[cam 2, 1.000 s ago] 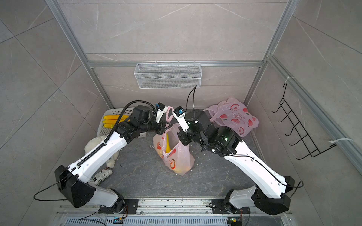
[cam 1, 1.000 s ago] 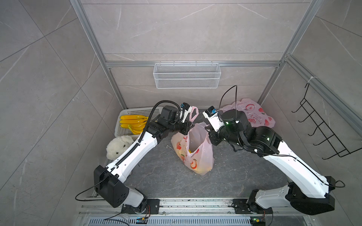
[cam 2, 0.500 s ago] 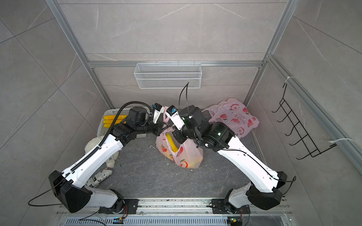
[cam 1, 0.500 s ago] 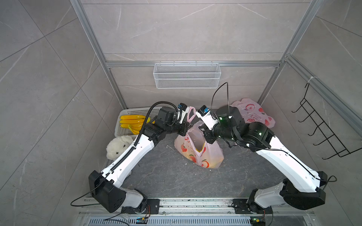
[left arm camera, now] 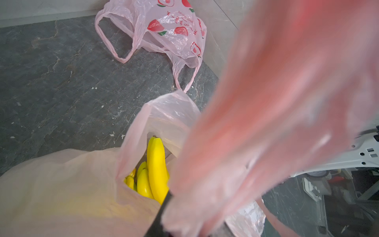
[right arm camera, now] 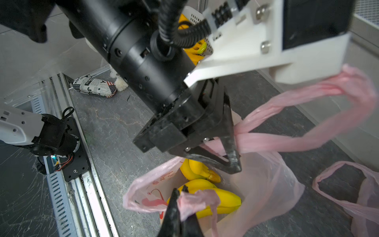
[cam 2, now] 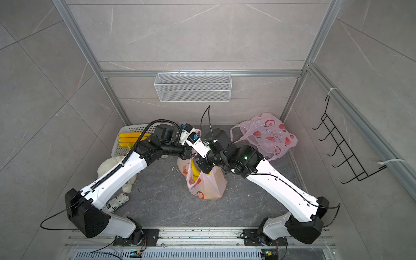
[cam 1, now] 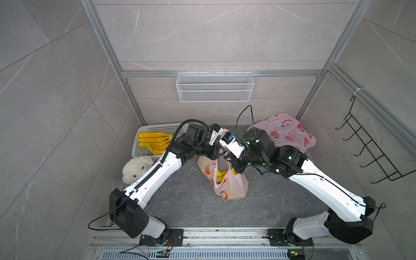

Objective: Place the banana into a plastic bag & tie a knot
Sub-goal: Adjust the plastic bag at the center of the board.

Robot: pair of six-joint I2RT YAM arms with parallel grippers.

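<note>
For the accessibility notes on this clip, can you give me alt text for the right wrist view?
The right gripper pinches a bunched strip of the pink plastic bag, above the bananas inside it. Just beyond, the left gripper sits at a stretched handle loop; whether it grips it is unclear.

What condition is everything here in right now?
Pink plastic bag with fruit print: mouth open, no knot.
Yellow bananas: inside that bag.
Right fingers: shut on the bag's plastic.
Left fingers: at a bag handle, grip unclear.
Spare pink plastic bag: crumpled, lying loose.
White perforated plastic basket: holds more bananas.
</note>
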